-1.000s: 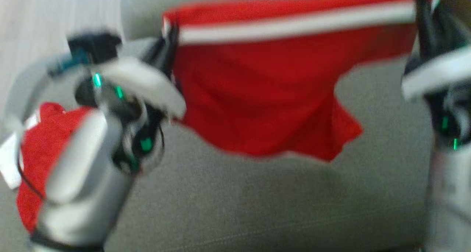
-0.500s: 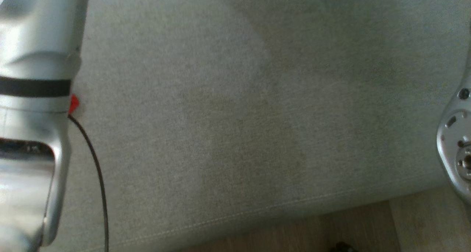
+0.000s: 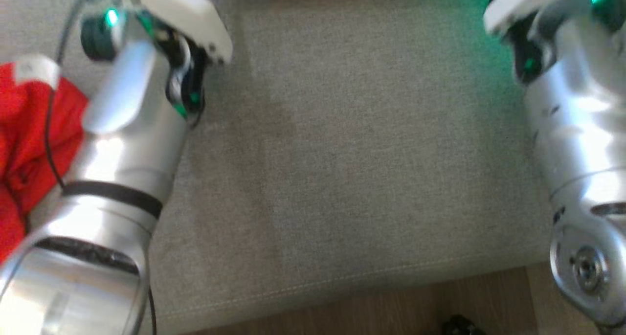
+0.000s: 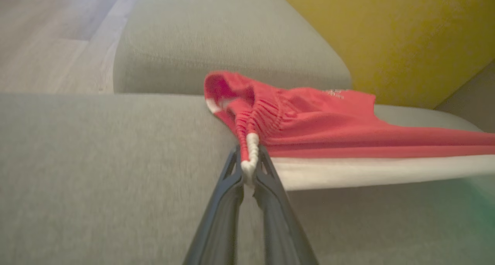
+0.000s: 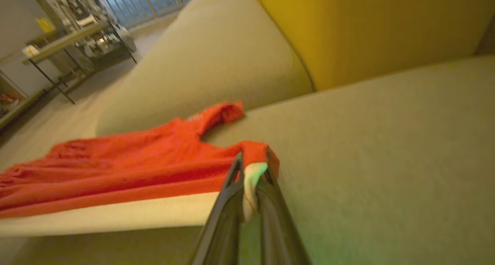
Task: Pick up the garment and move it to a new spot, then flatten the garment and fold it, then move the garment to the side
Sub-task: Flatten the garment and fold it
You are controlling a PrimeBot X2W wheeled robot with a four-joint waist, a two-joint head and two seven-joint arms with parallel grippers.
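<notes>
I am holding a red garment (image 4: 317, 125) with a white band along its near edge, stretched sideways between both grippers above a grey sofa seat (image 4: 96, 172). In the left wrist view, my left gripper (image 4: 249, 160) is clamping narrowly on one end of the white band, where the red cloth is gathering into folds. In the right wrist view, my right gripper (image 5: 253, 168) is pinching the other end, its two dark fingers nearly meeting around the white edge. The far side of the garment (image 5: 127, 164) is trailing onto the seat near a rounded grey armrest (image 5: 216, 60). A yellow cushion (image 5: 367, 29) is leaning against the sofa back behind it, and a metal shelf rack (image 5: 65, 44) is standing on the floor beyond the sofa. In the head view, my two silver forearms, left (image 3: 122, 144) and right (image 3: 577, 129), are reaching forward over the seat. Bunched red fabric (image 3: 24, 129) is lying beside the left forearm; I cannot tell whether it belongs to the same garment.
</notes>
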